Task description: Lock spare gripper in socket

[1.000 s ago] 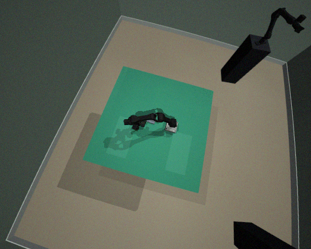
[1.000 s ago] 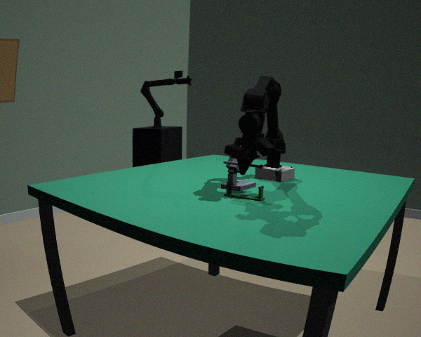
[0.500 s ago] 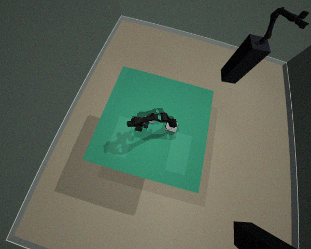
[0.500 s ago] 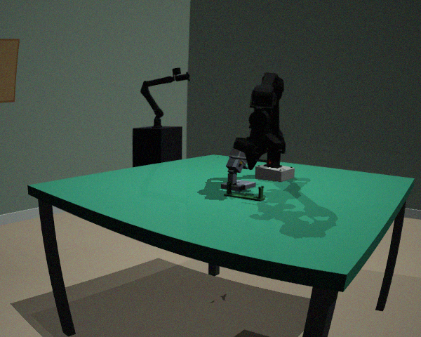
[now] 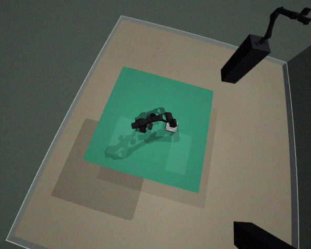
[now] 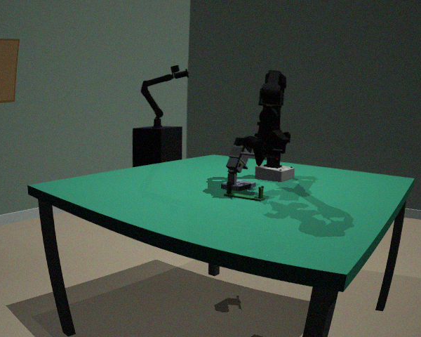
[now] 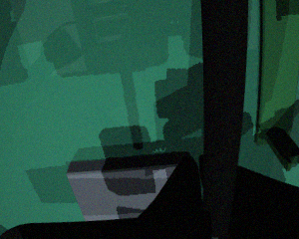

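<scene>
My gripper is shut on the lock pin, a long straight rod that runs up the wrist view as a dark bar. The mount's grey base plate carries a short post. Above it leans a grey blocky body with a small yellow mark, which looks like the spare gripper seated in the socket. The pin's left part shows beside this body in the exterior view; I cannot tell if it touches. The hole and spigot are too dark to make out. My gripper is to the right of the grey body there.
A green cradle with two upright posts stands in front of the mount, with nothing across it. The arm's pale base block stands behind the mount on the green table. A second arm stands on a pedestal beyond the table.
</scene>
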Motion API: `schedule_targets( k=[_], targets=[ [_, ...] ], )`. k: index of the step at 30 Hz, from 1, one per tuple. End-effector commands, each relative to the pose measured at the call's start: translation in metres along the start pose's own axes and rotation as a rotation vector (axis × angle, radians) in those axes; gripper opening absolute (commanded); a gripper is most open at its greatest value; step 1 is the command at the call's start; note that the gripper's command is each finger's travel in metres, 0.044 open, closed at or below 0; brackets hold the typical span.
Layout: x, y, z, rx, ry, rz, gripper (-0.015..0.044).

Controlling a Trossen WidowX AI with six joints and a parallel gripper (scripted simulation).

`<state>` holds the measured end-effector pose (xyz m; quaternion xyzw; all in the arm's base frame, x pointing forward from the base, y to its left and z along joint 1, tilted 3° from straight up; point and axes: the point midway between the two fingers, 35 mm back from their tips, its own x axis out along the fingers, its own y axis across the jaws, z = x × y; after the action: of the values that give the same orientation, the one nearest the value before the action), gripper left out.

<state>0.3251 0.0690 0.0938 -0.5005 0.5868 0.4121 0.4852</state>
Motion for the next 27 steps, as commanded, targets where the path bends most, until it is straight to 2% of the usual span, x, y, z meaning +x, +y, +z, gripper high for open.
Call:
schedule_targets(
  k=[1, 8, 18, 27],
  targets=[
    [-0.002, 0.012, 0.000, 0.010, -0.006, 0.003, 0.0000],
    [0.005, 0.017, 0.002, 0.012, -0.007, 0.004, 0.0000],
    [0.046, 0.017, 0.012, 0.013, -0.008, 0.006, 0.0000],
    [0.049, 0.020, 0.008, 0.014, -0.009, 0.004, 0.0000]
  ],
)
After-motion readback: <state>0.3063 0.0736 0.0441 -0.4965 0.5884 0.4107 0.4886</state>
